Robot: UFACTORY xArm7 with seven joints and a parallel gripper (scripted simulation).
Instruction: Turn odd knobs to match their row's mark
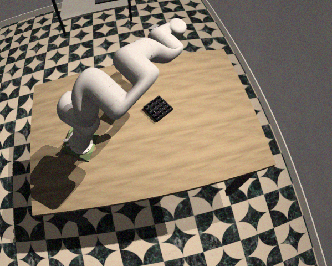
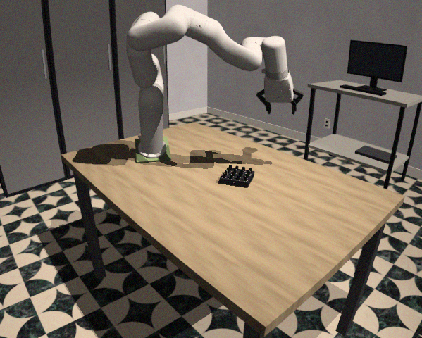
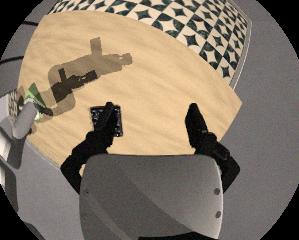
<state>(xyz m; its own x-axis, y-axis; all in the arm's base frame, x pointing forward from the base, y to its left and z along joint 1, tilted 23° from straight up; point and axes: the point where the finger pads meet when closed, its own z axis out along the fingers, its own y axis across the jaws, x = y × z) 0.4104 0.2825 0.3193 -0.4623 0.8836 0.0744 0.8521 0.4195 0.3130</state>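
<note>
Your gripper [image 2: 280,108] hangs wide open and empty, high above the table's [image 2: 313,232] far edge, well apart from the knob box [image 2: 237,177].

You have one black knob box standing near the middle of the wooden table, and its printed names are too small to read. The green base plate [image 2: 165,153] sits near a table edge. Off the table stand one side desk [image 2: 404,97] with one monitor [image 2: 376,60] and keyboard [image 2: 362,89], and grey cabinets [image 2: 21,91].

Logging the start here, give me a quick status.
Gripper open, empty, high above table's far edge. Knob box upright on table, untouched. Nothing in the way.
</note>
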